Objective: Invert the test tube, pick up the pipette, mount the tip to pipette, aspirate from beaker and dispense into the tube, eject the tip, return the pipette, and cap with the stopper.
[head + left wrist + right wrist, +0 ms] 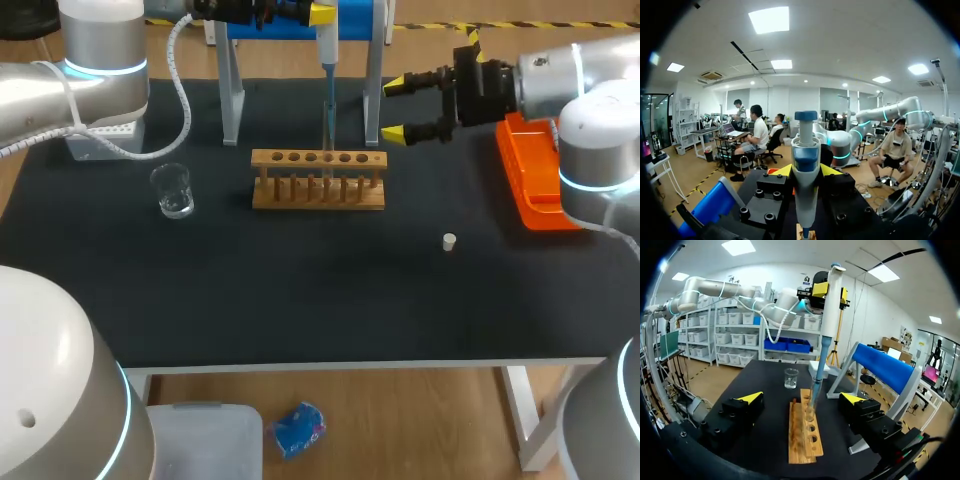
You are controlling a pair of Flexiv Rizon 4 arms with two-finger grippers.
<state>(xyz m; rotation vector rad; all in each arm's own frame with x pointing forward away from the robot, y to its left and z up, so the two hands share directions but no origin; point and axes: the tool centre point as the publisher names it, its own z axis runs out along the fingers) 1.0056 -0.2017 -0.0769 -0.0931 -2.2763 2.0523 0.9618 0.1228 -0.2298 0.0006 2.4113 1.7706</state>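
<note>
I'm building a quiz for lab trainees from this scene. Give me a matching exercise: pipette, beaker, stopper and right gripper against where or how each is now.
1. pipette
2. beaker
3. stopper
4. right gripper

A. open, in the air by the wooden rack's right end
B. on the table, left of the rack
C. held upright in the left gripper, over the rack
D. on the table, right of the rack and nearer the front edge

Pairs: 1-C, 2-B, 3-D, 4-A.

A black-topped table (300, 300) holds a wooden test tube rack (318, 180), clear glass beaker (173, 190), small white stopper (449, 241) and orange plastic tray (527, 185).
</note>
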